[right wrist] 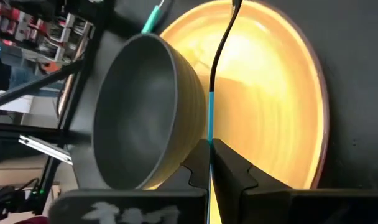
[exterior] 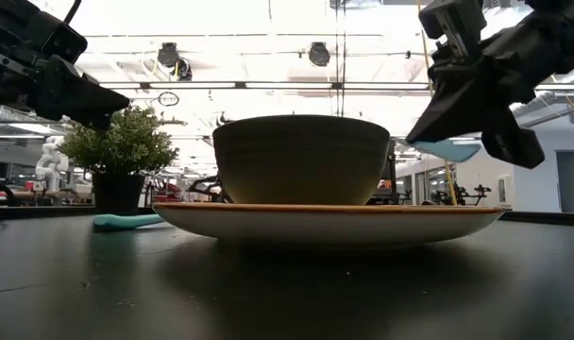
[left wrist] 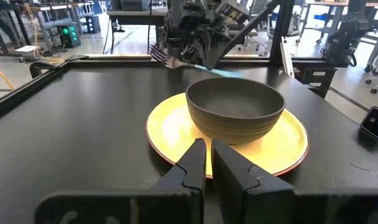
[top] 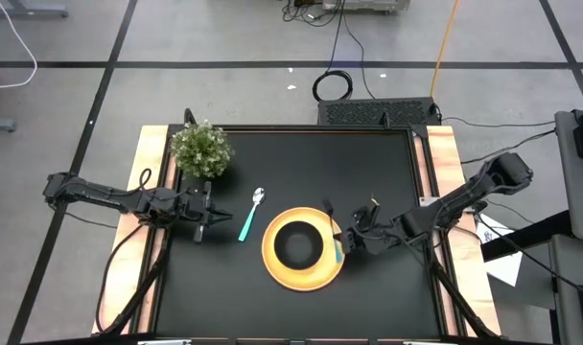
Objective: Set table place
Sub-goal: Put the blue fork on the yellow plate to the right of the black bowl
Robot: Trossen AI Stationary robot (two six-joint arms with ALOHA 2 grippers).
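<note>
A yellow plate (top: 272, 270) lies at the table's middle front with a black bowl (top: 296, 242) standing on it. A teal-handled spoon (top: 250, 215) lies flat on the table left of the plate. My right gripper (top: 345, 245) is over the plate's right rim, shut on a teal-handled fork (right wrist: 221, 43). My left gripper (top: 209, 214) is left of the spoon, above the table, shut and empty. In its wrist view (left wrist: 207, 163) it faces the plate (left wrist: 164, 127) and bowl (left wrist: 235, 109). My right gripper pinches the fork's teal handle (right wrist: 210, 121) between its two fingers. It comes from the table's right, slanting down, and the fork lies across the fingers. The fork is lifted clear above the plate's rim (exterior: 438, 215) beside the bowl (right wrist: 139, 112).
A small green potted plant (top: 201, 149) stands at the table's far left corner, just beyond my left gripper. Wooden strips (top: 443, 182) run along the table's two short sides. Bare black tabletop (top: 368, 172) lies beyond the plate and in front of it.
</note>
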